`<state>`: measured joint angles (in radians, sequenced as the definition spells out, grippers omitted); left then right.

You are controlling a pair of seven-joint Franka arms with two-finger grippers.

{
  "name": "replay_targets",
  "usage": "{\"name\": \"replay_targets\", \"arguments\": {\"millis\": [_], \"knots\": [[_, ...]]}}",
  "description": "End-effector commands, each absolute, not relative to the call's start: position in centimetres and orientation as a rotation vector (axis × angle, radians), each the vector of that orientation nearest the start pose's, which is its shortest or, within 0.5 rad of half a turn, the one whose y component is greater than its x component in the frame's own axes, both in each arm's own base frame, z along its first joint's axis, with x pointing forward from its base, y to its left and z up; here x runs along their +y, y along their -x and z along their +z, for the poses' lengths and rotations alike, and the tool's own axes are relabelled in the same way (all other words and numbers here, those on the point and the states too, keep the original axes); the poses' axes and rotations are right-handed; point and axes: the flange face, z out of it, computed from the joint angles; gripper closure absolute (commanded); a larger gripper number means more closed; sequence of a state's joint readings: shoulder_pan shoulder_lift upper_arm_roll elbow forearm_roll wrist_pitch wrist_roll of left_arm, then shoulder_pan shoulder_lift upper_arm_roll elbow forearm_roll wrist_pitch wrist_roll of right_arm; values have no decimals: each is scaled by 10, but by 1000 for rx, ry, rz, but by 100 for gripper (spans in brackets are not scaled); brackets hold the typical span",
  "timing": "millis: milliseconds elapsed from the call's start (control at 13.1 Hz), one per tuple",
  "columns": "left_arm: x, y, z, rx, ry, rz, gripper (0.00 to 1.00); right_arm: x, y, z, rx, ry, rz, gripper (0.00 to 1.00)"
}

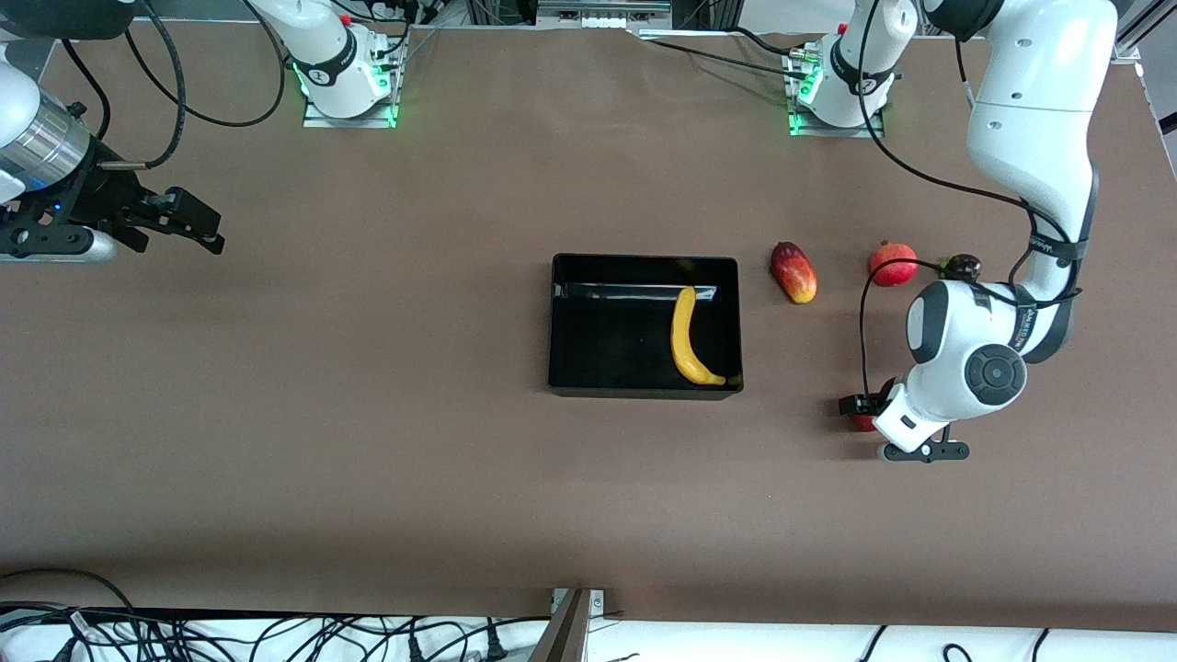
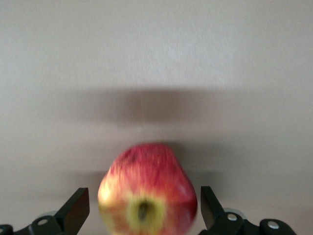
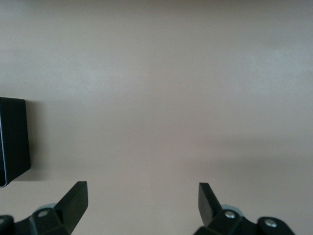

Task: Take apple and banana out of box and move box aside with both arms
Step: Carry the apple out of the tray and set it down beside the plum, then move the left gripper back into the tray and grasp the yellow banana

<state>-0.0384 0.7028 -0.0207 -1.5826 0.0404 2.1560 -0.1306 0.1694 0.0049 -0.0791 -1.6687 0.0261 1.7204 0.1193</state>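
Observation:
The red apple with yellowish patches (image 2: 146, 186) lies on the table toward the left arm's end, nearer to the front camera than the pomegranate. It is mostly hidden under the left hand in the front view (image 1: 864, 422). My left gripper (image 1: 862, 410) (image 2: 144, 205) is low around it, open, with a finger on each side and a small gap on both. The yellow banana (image 1: 688, 338) lies in the black box (image 1: 644, 261) at mid-table. My right gripper (image 1: 197, 226) (image 3: 142, 196) is open and empty, waiting above bare table at the right arm's end.
A red-and-yellow mango (image 1: 794, 272), a pomegranate (image 1: 893, 263) and a small dark fruit (image 1: 963, 267) lie in a row between the box and the left arm. A corner of the box (image 3: 12, 139) shows in the right wrist view. Cables run along the table's front edge.

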Motion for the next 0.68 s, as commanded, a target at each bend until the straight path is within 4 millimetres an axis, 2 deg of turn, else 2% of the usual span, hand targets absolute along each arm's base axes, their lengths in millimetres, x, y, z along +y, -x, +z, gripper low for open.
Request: {"name": "replay_targets", "arguments": {"millis": [0, 76, 304, 457, 609], "knots": [[-72, -680, 288, -155, 3070, 351, 0, 55, -570, 593, 48, 3110, -81, 0], [-99, -678, 296, -276, 3087, 357, 0, 56, -570, 593, 50, 3108, -81, 0], [-205, -653, 295, -473, 3047, 364, 0, 56, -570, 593, 48, 3109, -79, 0], [-258, -636, 293, -638, 3007, 362, 0, 56, -570, 593, 48, 3109, -79, 0], [-297, -627, 294, -741, 3028, 300, 0, 56, -570, 593, 48, 3109, -79, 0]]}}
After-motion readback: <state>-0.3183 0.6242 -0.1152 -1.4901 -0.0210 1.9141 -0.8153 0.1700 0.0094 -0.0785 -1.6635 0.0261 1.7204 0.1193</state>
